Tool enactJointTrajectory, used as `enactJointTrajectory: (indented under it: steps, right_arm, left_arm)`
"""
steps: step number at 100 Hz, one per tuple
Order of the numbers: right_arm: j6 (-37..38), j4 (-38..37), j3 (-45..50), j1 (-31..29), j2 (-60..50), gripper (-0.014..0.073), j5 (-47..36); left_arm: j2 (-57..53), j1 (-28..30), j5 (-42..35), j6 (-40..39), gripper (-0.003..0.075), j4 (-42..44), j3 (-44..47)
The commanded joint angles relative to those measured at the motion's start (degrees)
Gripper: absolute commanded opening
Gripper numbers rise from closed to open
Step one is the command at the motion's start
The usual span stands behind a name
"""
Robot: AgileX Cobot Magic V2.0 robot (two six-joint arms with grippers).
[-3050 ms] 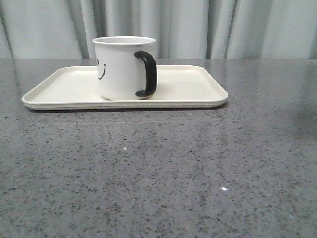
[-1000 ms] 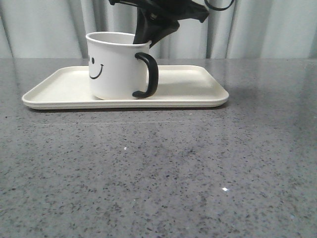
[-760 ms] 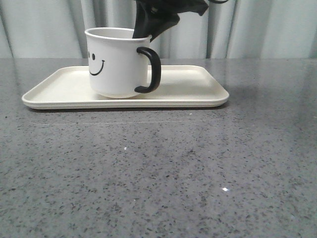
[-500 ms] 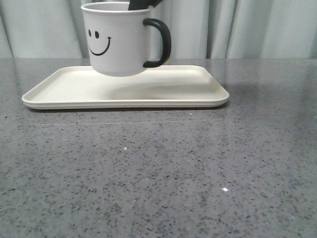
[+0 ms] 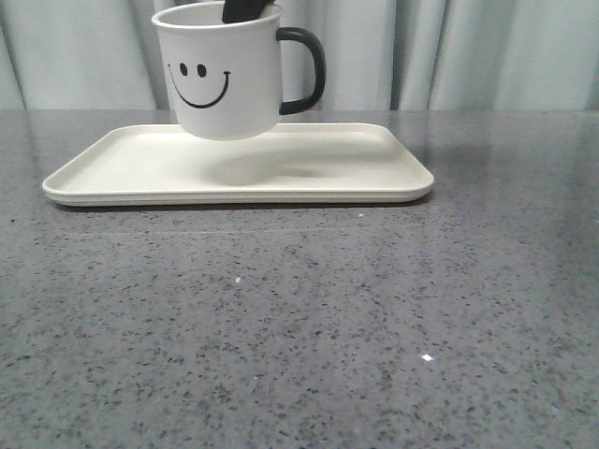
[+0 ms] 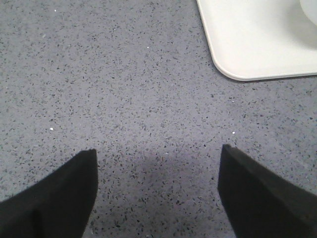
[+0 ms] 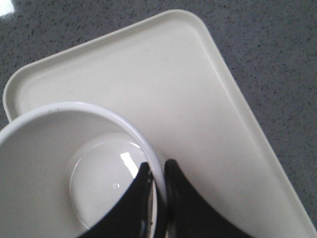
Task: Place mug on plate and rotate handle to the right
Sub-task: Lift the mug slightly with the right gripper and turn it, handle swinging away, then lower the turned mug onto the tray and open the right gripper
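The white mug (image 5: 225, 79) with its black smiley face hangs in the air above the cream plate (image 5: 365, 173), its black handle (image 5: 307, 70) pointing right. My right gripper (image 7: 159, 171) is shut on the mug's rim (image 7: 143, 144), one finger inside and one outside; only a finger (image 5: 245, 9) shows in the front view. The mug's inside (image 7: 74, 168) fills the lower left of the right wrist view, over the plate (image 7: 198, 114). My left gripper (image 6: 157, 158) is open and empty over the bare table, near a plate corner (image 6: 247, 49).
The grey speckled table (image 5: 299, 327) stretches in front of the plate. A pale curtain (image 5: 468, 51) hangs behind the table's far edge.
My right gripper came down, closed on the mug's rim and lifted it off the plate. The mug turned, so the handle swung to the right and the smiley face toward the front.
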Motion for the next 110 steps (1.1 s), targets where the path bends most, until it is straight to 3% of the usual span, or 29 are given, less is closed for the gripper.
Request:
enactJointTrajectory:
  steps: [1, 18, 110]
  right_arm:
    - [-2.7, 5.5, -2.6, -2.4, -2.8, -0.0062, 4.9]
    - [-9.4, 12.3, -2.5, -5.3, -2.7, -0.0062, 4.9]
    - [-14.2, 12.4, 5.0, -5.6, -1.7, -0.0062, 4.9]
  left_arm:
    - [0.0, 0.1, -3.4, -0.5, 0.0502, 0.5, -1.7]
    - [0.0, 0.1, -3.4, -0.5, 0.0502, 0.5, -1.7]
    - [0.0, 0.1, -3.4, -0.5, 0.0502, 0.5, -1.7]
